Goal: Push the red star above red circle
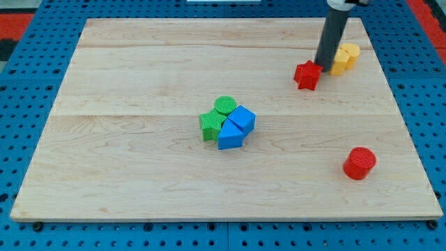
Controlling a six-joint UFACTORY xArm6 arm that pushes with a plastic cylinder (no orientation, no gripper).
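Observation:
The red star (pixel 306 74) lies on the wooden board at the view's upper right. The red circle (pixel 359 163) lies at the view's lower right, well below the star and somewhat to its right. My tip (pixel 324 67) comes down from the view's top and touches the star's upper right side, between the star and two yellow blocks.
Two yellow blocks (pixel 343 58) sit just right of the rod near the board's top right edge. A cluster of a green circle (pixel 224 105), a green star (pixel 211 125) and two blue blocks (pixel 235 127) lies at the board's (pixel 139 84) centre.

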